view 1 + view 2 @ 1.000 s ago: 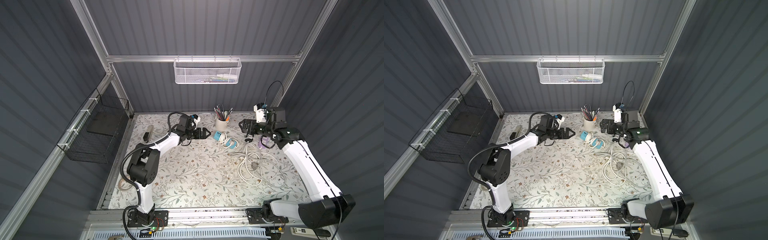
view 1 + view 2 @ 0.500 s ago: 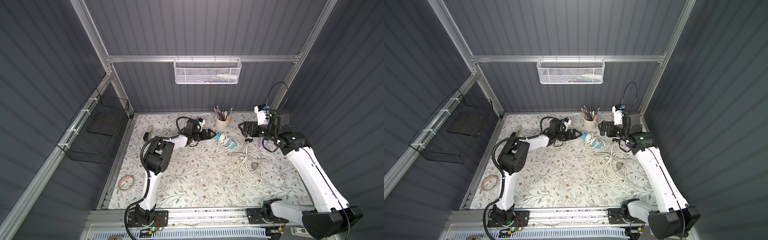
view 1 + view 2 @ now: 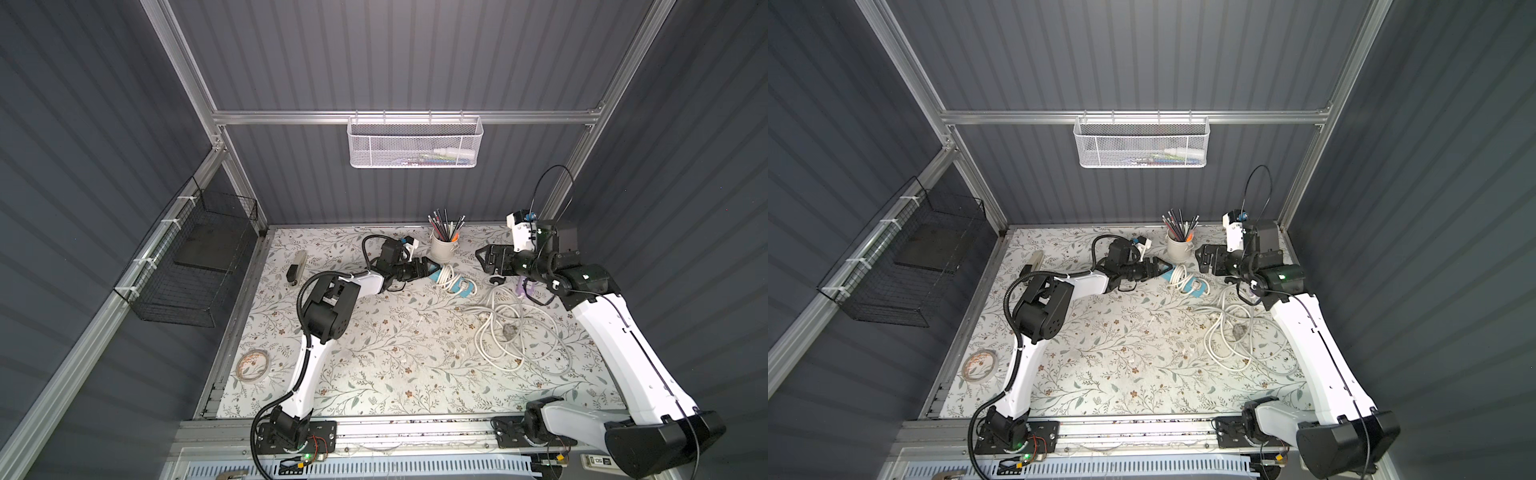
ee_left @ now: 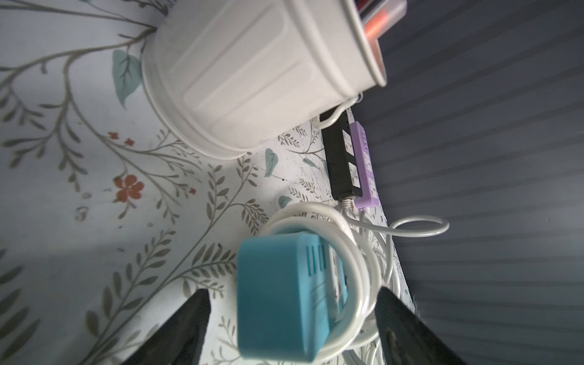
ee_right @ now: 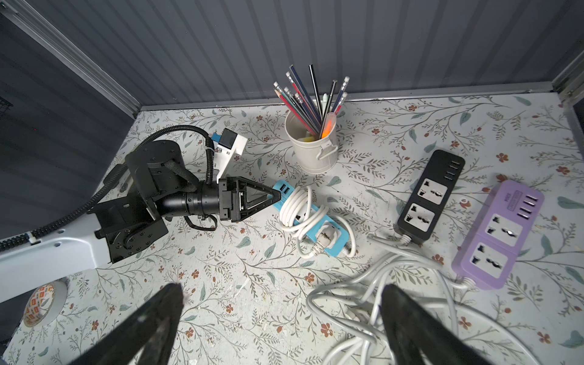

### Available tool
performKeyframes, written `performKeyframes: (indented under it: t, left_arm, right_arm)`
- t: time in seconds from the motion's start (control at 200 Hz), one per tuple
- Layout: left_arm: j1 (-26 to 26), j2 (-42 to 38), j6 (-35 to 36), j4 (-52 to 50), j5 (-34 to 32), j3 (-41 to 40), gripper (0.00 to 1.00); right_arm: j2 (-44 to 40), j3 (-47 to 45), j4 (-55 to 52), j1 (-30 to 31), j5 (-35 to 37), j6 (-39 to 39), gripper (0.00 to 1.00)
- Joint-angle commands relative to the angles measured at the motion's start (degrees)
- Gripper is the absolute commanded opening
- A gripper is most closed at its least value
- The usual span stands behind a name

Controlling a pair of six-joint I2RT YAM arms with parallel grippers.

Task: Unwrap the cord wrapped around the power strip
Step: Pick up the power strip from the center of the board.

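Near the worktop's back edge, your left gripper straddles the end of the blue power strip, jaws apart, apparently not touching. Its body looks rigid: grip there. The white cord looks limp and springy. Your right gripper hovers wide, empty.

Print on the purple power strip and tape roll is too small to read.

Left end effector at blue power strip
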Motion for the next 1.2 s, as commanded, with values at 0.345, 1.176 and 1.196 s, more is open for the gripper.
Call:
performKeyframes:
  t: [0.345, 1.176, 1.196]
  left_arm:
    - [-0.7, 2.2, -1.9, 4.2, 1.7, 0.3, 0.65]
    - [-2.2, 3.6, -0.9, 2.4, 3.7, 1.5, 0.68]
    - [-2.2, 3.6, -0.9, 2.5, 3.7, 1.5, 0.69]
  right_arm:
    - [-0.7, -1.2, 0.5, 0.3, -0.1, 0.7, 0.99]
    - [-1.2, -2.4, 1.5, 0.3, -0.7, 1.0, 0.99]
    - [-1.3, -2.5, 1.5, 0.3, -0.7, 1.0, 0.99]
